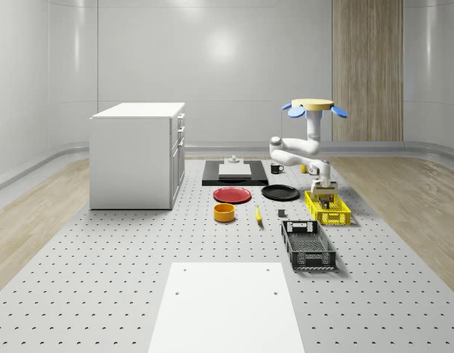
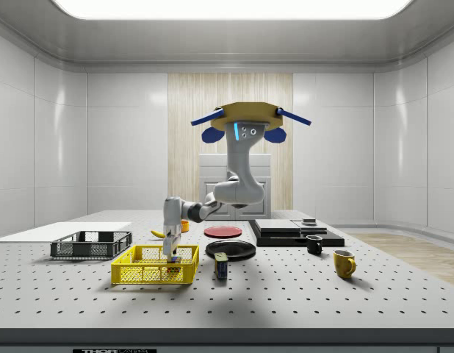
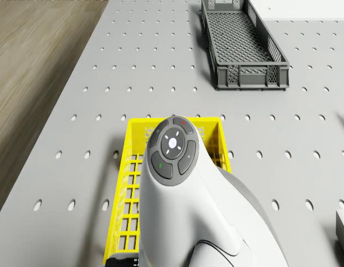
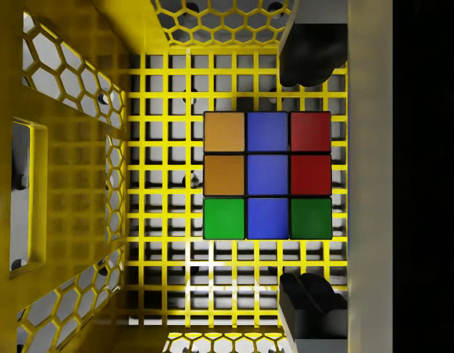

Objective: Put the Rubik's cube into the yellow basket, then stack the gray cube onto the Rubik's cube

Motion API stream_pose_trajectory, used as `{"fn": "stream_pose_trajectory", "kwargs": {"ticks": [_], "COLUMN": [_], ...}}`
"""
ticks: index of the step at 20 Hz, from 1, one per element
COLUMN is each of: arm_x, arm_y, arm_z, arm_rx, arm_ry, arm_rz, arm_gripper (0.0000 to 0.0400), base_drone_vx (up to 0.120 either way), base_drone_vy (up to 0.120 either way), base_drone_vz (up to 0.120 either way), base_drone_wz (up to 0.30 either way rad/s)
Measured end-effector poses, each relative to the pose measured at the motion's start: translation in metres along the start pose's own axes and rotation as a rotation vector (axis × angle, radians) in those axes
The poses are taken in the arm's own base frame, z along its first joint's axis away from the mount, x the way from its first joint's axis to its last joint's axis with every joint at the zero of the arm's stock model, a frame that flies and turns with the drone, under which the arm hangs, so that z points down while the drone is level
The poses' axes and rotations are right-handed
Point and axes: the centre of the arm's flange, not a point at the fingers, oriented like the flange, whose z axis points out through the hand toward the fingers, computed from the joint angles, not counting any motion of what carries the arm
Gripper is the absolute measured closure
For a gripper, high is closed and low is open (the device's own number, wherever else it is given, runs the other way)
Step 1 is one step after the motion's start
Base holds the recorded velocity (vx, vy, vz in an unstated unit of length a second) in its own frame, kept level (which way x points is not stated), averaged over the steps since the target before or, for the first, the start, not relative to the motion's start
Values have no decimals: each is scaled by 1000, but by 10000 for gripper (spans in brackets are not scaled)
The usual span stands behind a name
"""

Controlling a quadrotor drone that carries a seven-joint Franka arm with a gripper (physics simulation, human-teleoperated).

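Note:
The Rubik's cube lies flat on the floor of the yellow basket, toward one end. My gripper is lowered into the basket and stands open, with one dark fingertip on each side of the cube and a gap to both. The drone hovers above the table behind the basket, its arm bent down to it. A small gray cube sits on the table just left of the basket in the whole-scene view.
A black crate lies just in front of the basket. A black plate, a red plate, an orange bowl and a banana lie to the whole-scene view's left. A white cabinet stands far left.

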Motion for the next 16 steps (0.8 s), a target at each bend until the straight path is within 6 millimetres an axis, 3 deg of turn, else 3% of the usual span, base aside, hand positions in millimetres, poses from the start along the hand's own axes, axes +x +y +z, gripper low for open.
{"fn": "stream_pose_trajectory", "kwargs": {"ticks": [3,5,11,16], "arm_x": [0,0,0,0], "arm_y": [0,0,0,0], "arm_z": [-1,-1,-1,-1], "arm_rx": [0,0,0,0], "arm_ry": [0,0,0,0], "arm_rz": [0,0,0,0], "arm_gripper": [9,5,1,0], "base_drone_vx": [0,20,120,0], "base_drone_vy": [0,-100,-120,-120], "base_drone_vz": [120,120,113,0], "base_drone_wz": [0,0,0,0]}}
